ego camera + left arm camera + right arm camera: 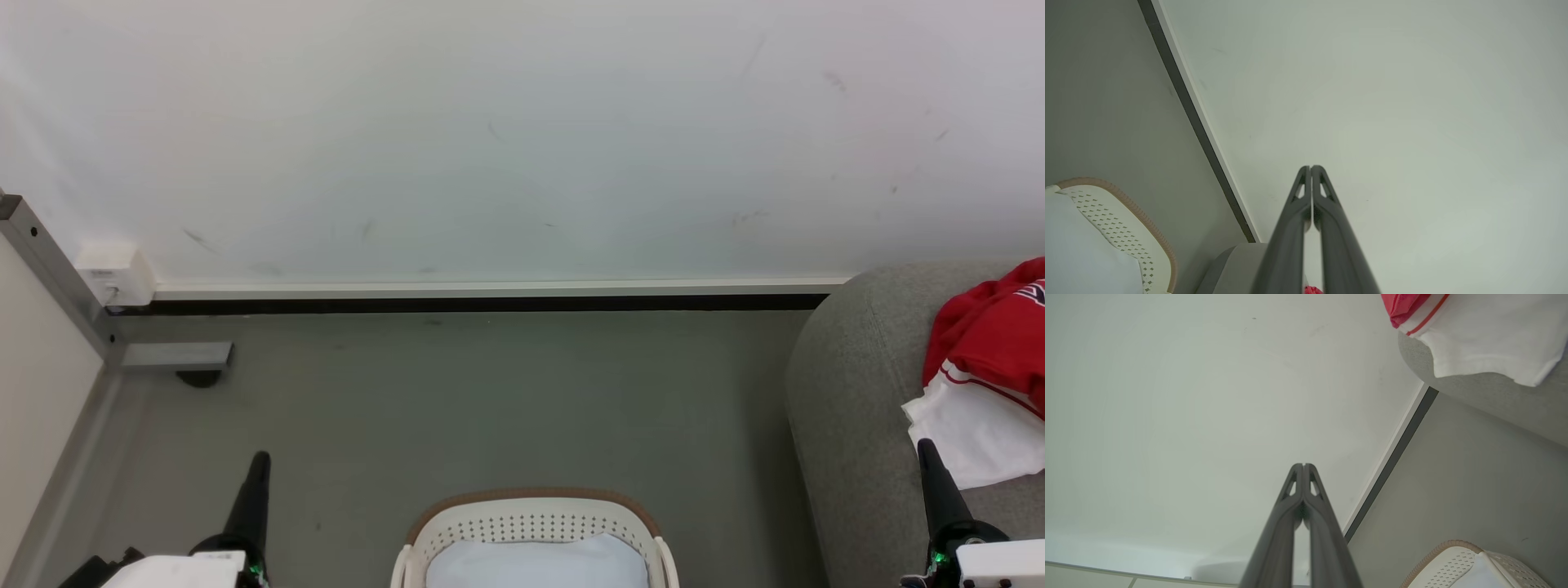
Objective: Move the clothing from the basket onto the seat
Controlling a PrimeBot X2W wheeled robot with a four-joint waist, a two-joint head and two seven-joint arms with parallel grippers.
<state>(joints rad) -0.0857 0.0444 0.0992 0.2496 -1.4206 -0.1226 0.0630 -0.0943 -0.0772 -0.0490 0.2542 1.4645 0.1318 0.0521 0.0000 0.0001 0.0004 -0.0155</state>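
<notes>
- Left end effector [259,462] sits at the lower left of the head view, pointing up the frame over the grey floor [490,392]; in the left wrist view [1311,168] its two dark fingers are pressed together tip to tip, closed
- Right end effector [926,447] rises at the lower right of the head view, in front of the seat's [849,408] top; in the right wrist view [1303,465] its fingers meet at the tips, closed too
- Clothing [992,343] lies in a heap on the seat at the right edge of the frame, red folds above and a white part hanging toward the front, just beside the right end effector's tip
- Basket [531,523] stands on the floor at the bottom centre, between the two end effectors, with a pale bluish cloth [535,563] lying inside it
- Basket and seat stand apart, with bare floor between them
- White wall [490,147] fills the upper half of the head view, with a small white box [114,273] at its foot on the left
</notes>
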